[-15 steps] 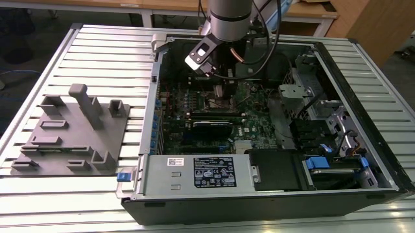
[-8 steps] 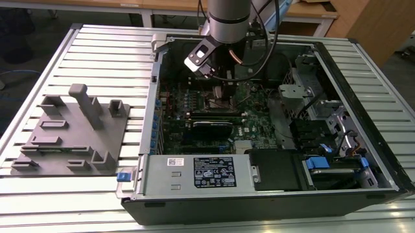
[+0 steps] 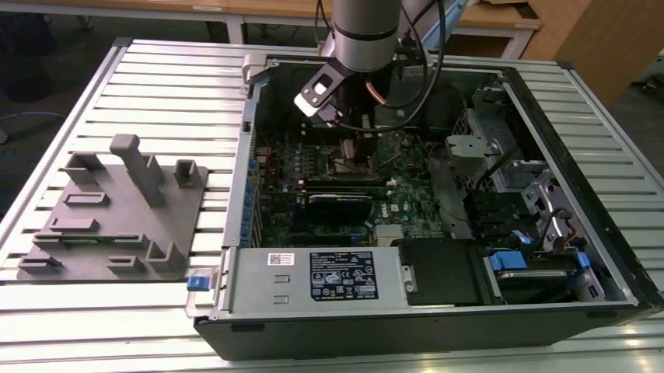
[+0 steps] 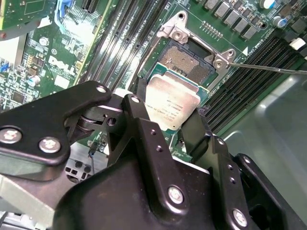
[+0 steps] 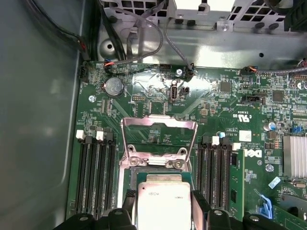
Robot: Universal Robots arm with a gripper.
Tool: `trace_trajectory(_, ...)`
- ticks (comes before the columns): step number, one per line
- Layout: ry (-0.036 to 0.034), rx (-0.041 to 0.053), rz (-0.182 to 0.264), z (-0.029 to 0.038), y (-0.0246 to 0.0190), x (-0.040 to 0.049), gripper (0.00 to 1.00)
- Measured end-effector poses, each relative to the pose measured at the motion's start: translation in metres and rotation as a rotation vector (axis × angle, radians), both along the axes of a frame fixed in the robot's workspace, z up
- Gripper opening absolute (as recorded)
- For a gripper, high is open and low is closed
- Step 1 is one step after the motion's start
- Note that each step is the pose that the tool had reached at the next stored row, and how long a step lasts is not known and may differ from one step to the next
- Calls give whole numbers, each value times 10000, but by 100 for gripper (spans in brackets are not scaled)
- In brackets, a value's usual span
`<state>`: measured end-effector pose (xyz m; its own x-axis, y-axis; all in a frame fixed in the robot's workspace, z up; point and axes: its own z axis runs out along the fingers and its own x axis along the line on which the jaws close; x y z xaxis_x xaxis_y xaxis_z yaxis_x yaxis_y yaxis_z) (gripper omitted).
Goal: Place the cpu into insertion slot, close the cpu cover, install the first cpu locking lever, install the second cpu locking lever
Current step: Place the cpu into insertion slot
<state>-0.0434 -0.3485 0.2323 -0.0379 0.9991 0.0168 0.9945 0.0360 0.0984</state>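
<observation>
A: Now, exterior view, its left to its right: grey fixture (image 3: 109,214) on the slatted table (image 3: 155,85), then the open case (image 3: 415,330). The arm (image 3: 363,31) reaches down into the case.

B: Noted. Gripper?

A: Second wrist view: gripper (image 4: 170,108) is clamped on the cpu (image 4: 175,96). The black fingers (image 4: 201,129) press two opposite edges. The cpu sits right between the tips, and its other two edges are free.

B: Where is the cpu against the slot?

A: Over the slot (image 4: 184,57), covering the part nearest the gripper body. The far part of the dark centre is bare. Seated or just above it: cannot tell.

B: Orientation?

A: Flat side to the board (image 4: 29,57), silver top facing both wrist cameras. It is nearly square, so there is no clear long axis. Its edges run about parallel to the slot's rim.

B: Cover?

A: First wrist view: cover (image 5: 158,123) is swung open, on the far side of the slot from the cpu. Green board shows through its window. Black memory slots (image 5: 93,177) run on both sides of the slot, parallel to the gripped edges of the cpu.
</observation>
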Motion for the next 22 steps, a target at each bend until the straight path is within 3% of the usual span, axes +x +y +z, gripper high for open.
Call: trace_trajectory(22, 0, -1, -135, -97, 57, -9, 54)
